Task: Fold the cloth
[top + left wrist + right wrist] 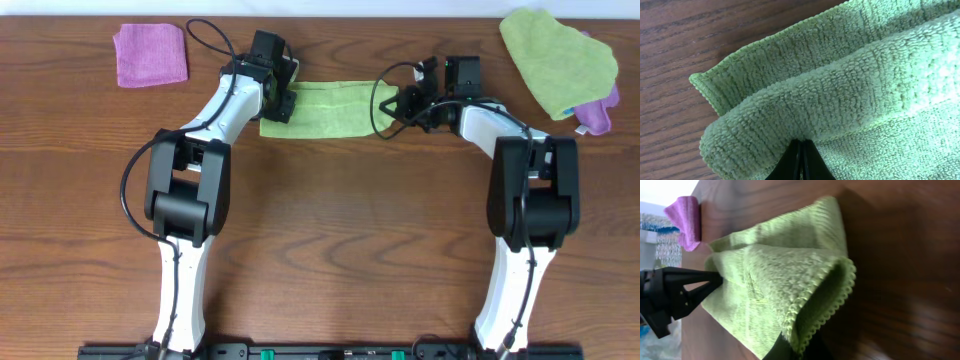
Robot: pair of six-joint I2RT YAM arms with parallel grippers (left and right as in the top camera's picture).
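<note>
A light green cloth lies as a folded strip near the back of the table, between my two grippers. My left gripper is shut on the cloth's left end; in the left wrist view the dark fingertips pinch a rolled fold of green terry. My right gripper is shut on the cloth's right end; in the right wrist view the scalloped hem curls over the fingertips. The left gripper shows at the cloth's far end there.
A folded purple cloth lies at the back left; it also shows in the right wrist view. A heap of green cloth over a purple one sits at the back right.
</note>
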